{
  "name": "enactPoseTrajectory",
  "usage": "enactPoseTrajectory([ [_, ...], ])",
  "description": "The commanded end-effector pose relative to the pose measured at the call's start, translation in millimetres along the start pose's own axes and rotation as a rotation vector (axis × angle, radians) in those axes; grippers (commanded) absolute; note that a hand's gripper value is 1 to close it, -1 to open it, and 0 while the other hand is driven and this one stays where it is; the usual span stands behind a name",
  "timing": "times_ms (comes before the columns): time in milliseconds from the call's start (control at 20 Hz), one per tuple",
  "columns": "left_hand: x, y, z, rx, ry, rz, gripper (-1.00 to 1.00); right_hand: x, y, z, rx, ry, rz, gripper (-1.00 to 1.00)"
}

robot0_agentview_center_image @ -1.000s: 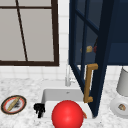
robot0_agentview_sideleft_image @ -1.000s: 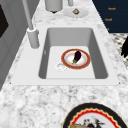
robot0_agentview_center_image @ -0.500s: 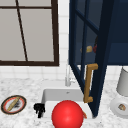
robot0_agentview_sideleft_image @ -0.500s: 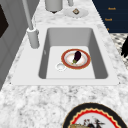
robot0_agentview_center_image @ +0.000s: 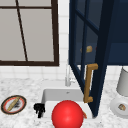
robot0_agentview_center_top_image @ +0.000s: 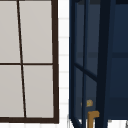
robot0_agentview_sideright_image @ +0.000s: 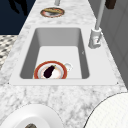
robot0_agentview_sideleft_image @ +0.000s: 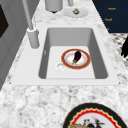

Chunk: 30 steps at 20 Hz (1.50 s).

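Note:
My left hand [robot0_agentview_center_image: 39,109] hovers at the sink's left front corner, fingers hanging loosely downward and holding nothing. It also shows as a black hand [robot0_agentview_sideright_image: 18,6] off the counter's front edge in the right side view, and as a black hand [robot0_agentview_sideleft_image: 125,47] at the picture's edge in the left side view. Inside the white sink [robot0_agentview_sideleft_image: 100,60] lies a red-rimmed plate [robot0_agentview_sideleft_image: 76,58] carrying a dark eggplant [robot0_agentview_sideleft_image: 77,55]. That plate [robot0_agentview_sideright_image: 50,71] sits beside the drain [robot0_agentview_sideright_image: 68,66]. A large red ball [robot0_agentview_center_image: 67,113] covers the sink's front.
A navy cabinet door [robot0_agentview_center_image: 100,50] with a brass handle [robot0_agentview_center_image: 88,82] stands open over the sink's right side. The faucet [robot0_agentview_sideleft_image: 32,37] rises behind the basin. A patterned plate [robot0_agentview_center_image: 13,104] lies on the left counter. A white plate [robot0_agentview_center_image: 121,107] and grey canister [robot0_agentview_center_image: 123,82] sit right.

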Motion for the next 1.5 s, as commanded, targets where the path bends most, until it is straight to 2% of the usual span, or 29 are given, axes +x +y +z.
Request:
enactPoseTrajectory([
  [0,0.0,0.0,0.0,0.000,0.000,0.000,0.00,-20.6,-5.8,13.0,-0.008,0.036,-0.039,1.00],
  [400,0.0,0.0,0.0,0.000,0.000,0.000,0.00,-63.6,-2.7,36.8,-0.008,0.010,-0.023,1.00],
  [600,0.0,0.0,0.0,0.000,0.000,0.000,0.00,-83.1,7.5,51.1,0.007,0.027,-0.023,1.00],
  [750,0.0,0.0,0.0,0.000,0.000,0.000,0.00,-96.4,19.0,63.5,0.012,0.029,-0.003,1.00],
  [1100,0.0,0.0,0.0,0.000,0.000,0.000,0.00,-123.7,46.9,94.1,0.024,0.033,0.001,1.00],
  [1250,0.0,0.0,0.0,0.000,0.000,0.000,0.00,-130.6,69.5,107.2,-0.012,0.034,0.001,1.00],
  [1450,0.0,0.0,0.0,0.000,0.000,0.000,0.00,-137.5,99.3,119.7,-0.024,0.044,0.008,1.00],
])
